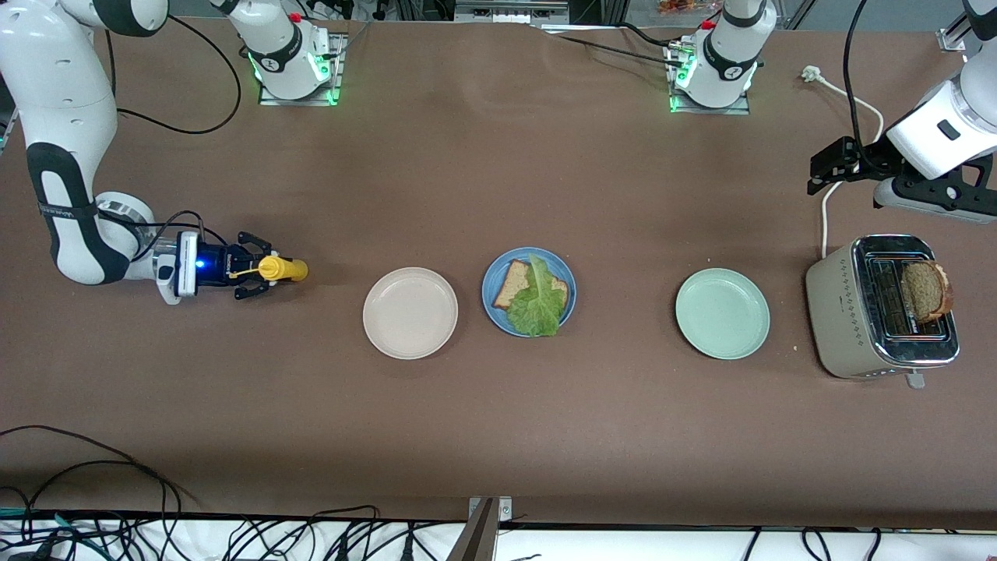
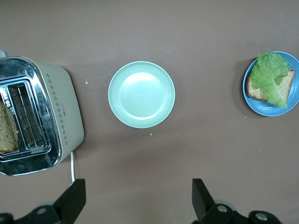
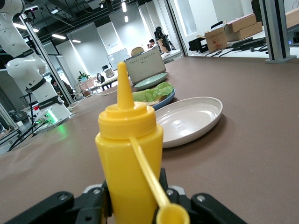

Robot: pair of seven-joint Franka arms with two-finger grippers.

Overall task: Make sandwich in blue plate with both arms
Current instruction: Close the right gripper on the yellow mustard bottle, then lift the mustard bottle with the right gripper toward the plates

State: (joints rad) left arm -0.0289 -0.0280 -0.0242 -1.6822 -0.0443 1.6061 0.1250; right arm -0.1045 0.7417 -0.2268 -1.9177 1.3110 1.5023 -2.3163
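— While the right tool (image 1: pixel 261 270) sits low at the right arm's end of the worktop (image 1: pixel 498 436), what has it got between its fingers?

— A yellow squeeze bottle (image 1: pixel 282 269). The fingers press on its body from both sides, and its small cap (image 3: pixel 172 215) dangles on a yellow strap (image 3: pixel 145 171). In the right wrist view the bottle (image 3: pixel 128 158) stands upright with its pointed nozzle up.

— And the left tool (image 1: pixel 827 165)?

— It hangs in the air at the left arm's end of the worktop, near the toaster (image 1: pixel 845 312). Its fingers (image 2: pixel 71 199) are spread wide with nothing between them.

— Where is the blue plate (image 1: pixel 492 288)?

— Roughly mid-worktop, between a cream-white plate (image 1: pixel 410 313) toward the right arm's end and a mint-green plate (image 1: pixel 722 313) toward the left arm's end. All three stand apart from each other in a row.

— What lies on it?

— One slice of brown bread (image 1: pixel 511 284), with a ruffled green lettuce leaf (image 1: pixel 537 302) laid over it. The leaf reaches to the plate's rim on the side nearer the front camera. No second slice covers it.

— Is there more bread anywhere?

— Yes, another bread slice (image 1: pixel 924 290) sticks up out of one slot of the toaster. A white cord (image 1: pixel 845 101) runs from the toaster toward the arms' bases. Both plates beside the blue one carry nothing.
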